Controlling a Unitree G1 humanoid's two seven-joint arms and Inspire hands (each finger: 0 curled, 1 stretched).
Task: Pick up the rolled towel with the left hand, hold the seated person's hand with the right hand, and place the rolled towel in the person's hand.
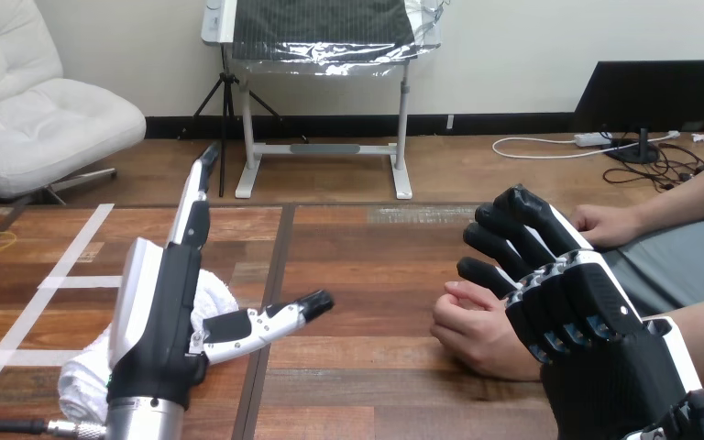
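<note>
**Left hand open over the towel, right hand at the person's hand**

In the head view, my left hand (160, 312) was at the left part of the table (376, 266), above the towel (215, 295). Its fingers (192, 211) were straight and pointed away from me, and the thumb (280, 319) stood out to the right, so the hand was wide and held nothing. The white towel lay on the table under this hand, and its ends showed at both sides of my palm. I could not tell if the palm touched it.

My right hand (596, 321) was at the right, palm side toward the camera, just beside the person's hand (477, 325). That hand rested on the table as a loose fist. I could not tell whether my right hand gripped it. The person's other hand (605, 225) lay farther back, apart from mine.
</note>
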